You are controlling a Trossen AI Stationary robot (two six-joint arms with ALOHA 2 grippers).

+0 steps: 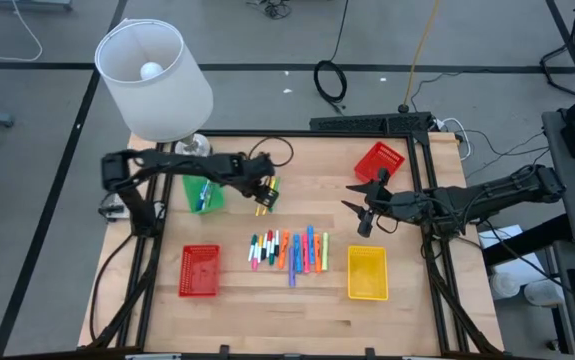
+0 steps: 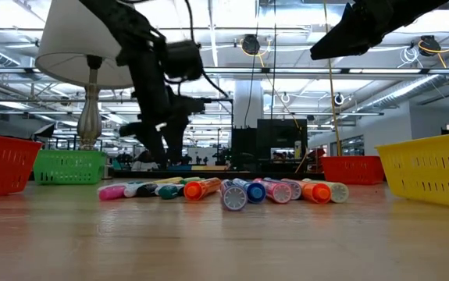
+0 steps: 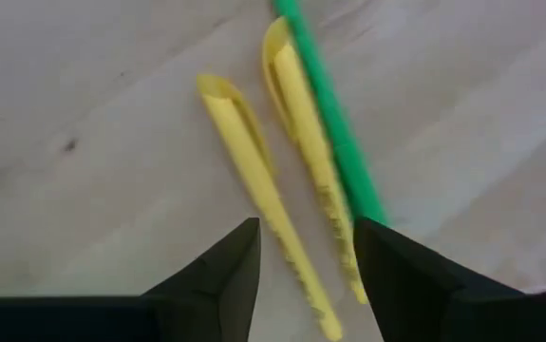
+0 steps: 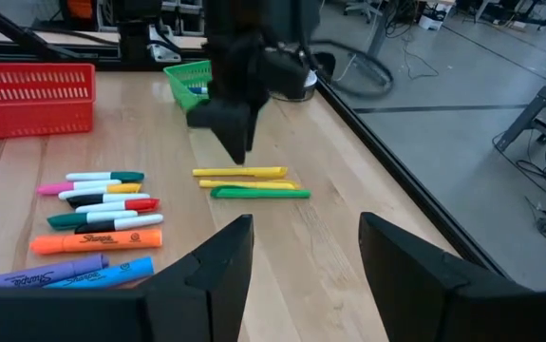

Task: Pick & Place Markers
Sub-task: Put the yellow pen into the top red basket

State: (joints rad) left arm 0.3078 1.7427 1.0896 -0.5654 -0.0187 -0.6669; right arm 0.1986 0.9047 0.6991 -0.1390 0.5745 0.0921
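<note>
Two yellow markers and a green marker lie side by side on the wooden table, apart from the main row of markers. My left gripper points down just above them, open, with nothing between its fingertips. In the right wrist view its tips stand close over the yellow markers; I see no touch. My right gripper hovers open at the table's right, above the table, with nothing between its fingers.
A green basket holding a blue marker stands left of my left gripper. A red basket and a yellow basket flank the marker row, and another red basket sits far right. A white-shaded lamp rises at the far left.
</note>
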